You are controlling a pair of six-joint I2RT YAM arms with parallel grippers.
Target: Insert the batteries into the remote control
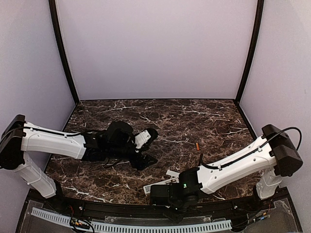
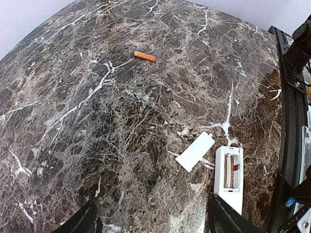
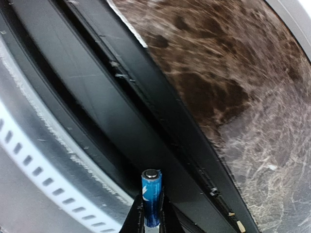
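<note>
Right wrist view: seeing right gripper (image 3: 151, 224) clamped on slim blue cylindrical battery (image 3: 151, 194), lower end pinched between both fingertips, metal-capped end sticking out past them. Behind the held cell, black rail (image 3: 146, 121) along the table's near edge and white slotted strip (image 3: 34, 160). Dark brown marble tabletop (image 3: 233, 73) beyond the rail, ahead of the fingers. Top external: same gripper low over that rail, off the marble. Left wrist view: reading left gripper (image 2: 153, 223) as spread wide, only bare marble between its fingers (image 2: 85, 221). Slim white rectangular remote control (image 2: 229, 196) lying flat just ahead of the finger on the view's right side, back up, battery recess uncovered. Small flat white rectangular cover (image 2: 195, 151) just beside the remote, on the side toward the gap between the fingers. Cannot tell whether touching. Tiny orange-red cylindrical battery (image 2: 145, 56) lying on its side far ahead of the left hand, well apart from remote and cover.
</note>
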